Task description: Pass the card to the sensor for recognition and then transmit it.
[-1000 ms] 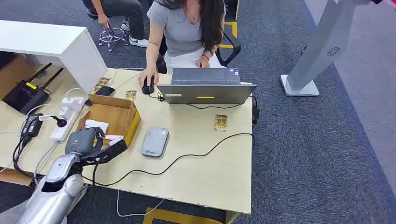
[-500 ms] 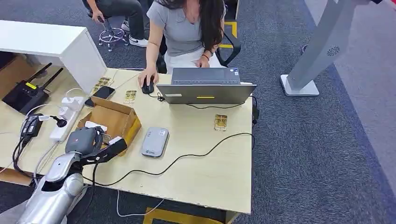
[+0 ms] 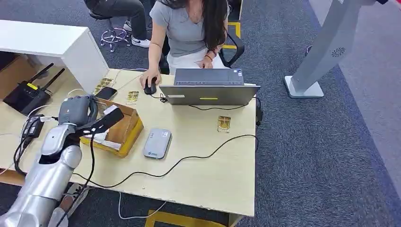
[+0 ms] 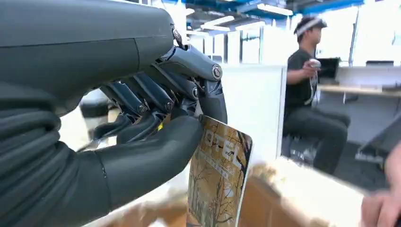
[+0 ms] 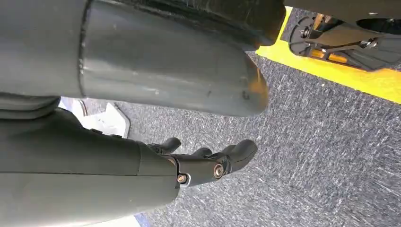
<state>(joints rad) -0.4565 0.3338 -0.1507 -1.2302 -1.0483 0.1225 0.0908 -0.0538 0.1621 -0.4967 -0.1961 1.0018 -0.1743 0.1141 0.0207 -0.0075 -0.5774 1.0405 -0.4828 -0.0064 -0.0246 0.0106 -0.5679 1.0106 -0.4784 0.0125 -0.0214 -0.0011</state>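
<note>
Since a second ago the left hand (image 3: pixel 78 111) has risen from low in front of the cardboard box (image 3: pixel 124 130) to a spot above the box's near-left corner, and its arm now stands more upright. In the left wrist view the left hand (image 4: pixel 156 123) pinches a card (image 4: pixel 218 177) between its thick thumb and its darker fingers (image 4: pixel 208 90); the card is printed with yellow autumn trees and hangs edge-down out of the grip. In the head view the card itself is hard to make out past the hand and its dark wrist part.

On the pale wooden table (image 3: pixel 213 175) the grey sensor (image 3: pixel 157 143) lies flat just right of the box, apart from the hand. Another card (image 3: pixel 223 124) lies farther right, near a black cable (image 3: pixel 198 156) that crosses the table. A person (image 3: pixel 189 28) sits at the far side behind a laptop (image 3: pixel 208 87), one hand on a mouse (image 3: pixel 150 89).

The right hand (image 5: pixel 208 163) hangs over grey carpet beside a yellow floor line, holding nothing, its fingers loosely curved and apart.
</note>
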